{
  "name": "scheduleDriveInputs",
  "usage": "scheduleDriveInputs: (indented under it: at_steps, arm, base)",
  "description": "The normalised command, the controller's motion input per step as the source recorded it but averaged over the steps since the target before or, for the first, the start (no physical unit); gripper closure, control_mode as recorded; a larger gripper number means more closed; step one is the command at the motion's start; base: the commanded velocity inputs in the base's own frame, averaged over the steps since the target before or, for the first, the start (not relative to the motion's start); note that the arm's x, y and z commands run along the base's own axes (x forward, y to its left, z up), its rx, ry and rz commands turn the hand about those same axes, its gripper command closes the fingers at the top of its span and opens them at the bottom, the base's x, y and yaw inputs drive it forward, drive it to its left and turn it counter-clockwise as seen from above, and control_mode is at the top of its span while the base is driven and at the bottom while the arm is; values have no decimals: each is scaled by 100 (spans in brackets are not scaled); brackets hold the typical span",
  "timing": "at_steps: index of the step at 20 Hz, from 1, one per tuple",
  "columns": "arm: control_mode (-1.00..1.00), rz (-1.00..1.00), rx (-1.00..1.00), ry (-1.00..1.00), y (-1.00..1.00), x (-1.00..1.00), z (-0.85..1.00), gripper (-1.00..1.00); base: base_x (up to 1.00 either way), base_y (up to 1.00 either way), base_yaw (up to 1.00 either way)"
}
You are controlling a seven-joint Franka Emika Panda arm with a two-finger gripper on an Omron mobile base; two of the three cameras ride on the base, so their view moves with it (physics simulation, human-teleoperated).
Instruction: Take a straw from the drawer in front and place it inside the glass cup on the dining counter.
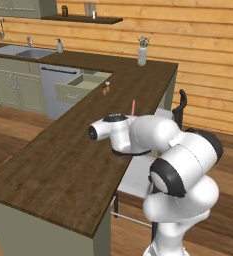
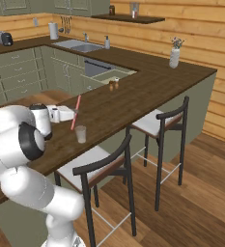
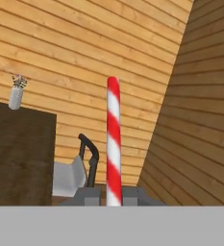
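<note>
The straw [image 3: 113,144] stands upright, its lower end cut off from sight between the fingers [image 3: 87,196], which pinch it on both sides. It hangs just to the left of the glass cup [image 2: 80,134] on the bench [image 2: 133,96]; the open drawer [image 1: 75,89] lies well beyond the cup.

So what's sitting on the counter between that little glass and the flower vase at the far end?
In the right base view, only two small brown bottles stand on the dining counter between the glass cup and the vase; the rest is bare wood.
</note>
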Motion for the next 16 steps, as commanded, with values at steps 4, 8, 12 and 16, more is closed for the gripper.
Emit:
scheduleDriveInputs:
  at_steps: [4, 8, 12, 16]
  arm:
    - [-100, 0, 0, 0, 1, 24, -26, 100]
    - [-100, 0, 0, 0, 0, 24, -18, 100]
    - [-100, 0, 0, 0, 0, 29, -8, 100]
    - [-100, 0, 0, 0, 0, 28, -14, 100]
  base:
    - [0, 0, 0]
    - [0, 0, 0]
    - [0, 0, 0]
    - [0, 0, 0]
